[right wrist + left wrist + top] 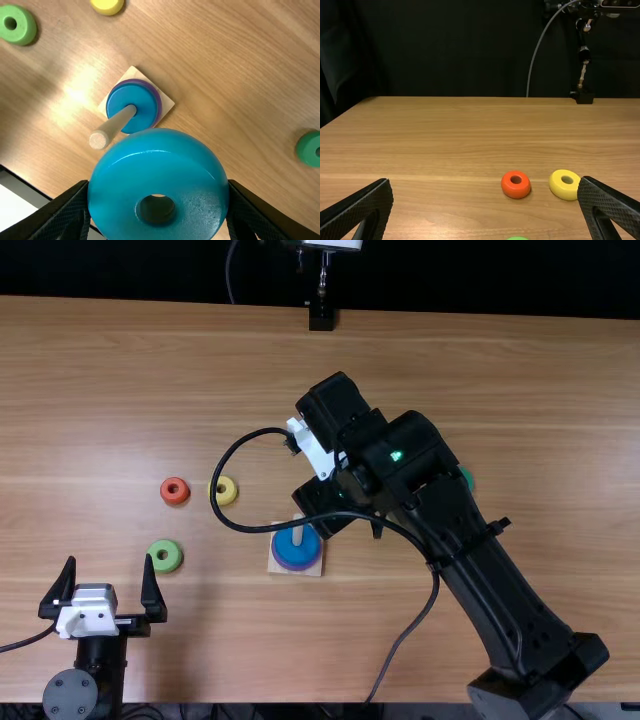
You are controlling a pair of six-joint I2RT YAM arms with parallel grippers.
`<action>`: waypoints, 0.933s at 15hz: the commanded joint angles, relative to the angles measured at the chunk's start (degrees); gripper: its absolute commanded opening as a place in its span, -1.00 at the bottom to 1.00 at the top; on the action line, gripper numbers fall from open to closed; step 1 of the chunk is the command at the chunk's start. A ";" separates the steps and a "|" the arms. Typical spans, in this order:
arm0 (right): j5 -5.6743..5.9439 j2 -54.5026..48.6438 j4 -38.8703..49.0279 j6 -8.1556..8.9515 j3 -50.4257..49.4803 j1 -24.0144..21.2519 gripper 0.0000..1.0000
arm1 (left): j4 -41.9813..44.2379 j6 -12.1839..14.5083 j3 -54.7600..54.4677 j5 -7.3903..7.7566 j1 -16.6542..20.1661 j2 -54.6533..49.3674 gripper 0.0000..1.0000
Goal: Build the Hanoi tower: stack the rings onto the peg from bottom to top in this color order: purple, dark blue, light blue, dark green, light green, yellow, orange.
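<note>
Top view, from left to right: first, a widely spread, empty left claw. Next, loose on the surface, a light green ring, an orange ring and a yellow ring. Near the middle, a peg on a wooden base, with a purple ring at the bottom and a dark blue ring directly above. Makes two of seven done, in correct order. Right of that, in a right claw closed firmly around it, a light blue ring, clear of the peg; likely next to go on. Farthest right, a dark green ring on the surface. After light blue, probably needs dark green, light green, yellow, then orange.
</note>
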 commanded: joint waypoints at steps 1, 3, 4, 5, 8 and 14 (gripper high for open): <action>-0.32 -1.23 0.08 0.08 1.97 1.87 -1.00 | -2.25 0.65 -1.89 0.95 0.56 -0.43 1.00; -0.54 -1.05 0.29 0.18 1.89 2.14 -1.00 | -2.25 0.65 -1.89 0.95 0.56 -0.43 1.00; -0.54 -1.05 0.29 0.18 1.97 2.22 -1.00 | -2.25 0.65 -1.89 0.95 0.56 -0.43 1.00; -0.54 -1.05 0.39 0.18 2.06 2.84 -1.00 | -2.25 0.65 -1.89 0.95 0.56 -0.43 1.00; -0.54 -0.96 0.50 0.18 2.06 3.46 -1.00 | -2.25 0.65 -1.89 0.95 0.56 -0.43 1.00; -0.96 -0.61 0.71 0.29 2.06 5.04 -1.00 | -2.25 0.65 -1.89 0.95 0.56 -0.43 1.00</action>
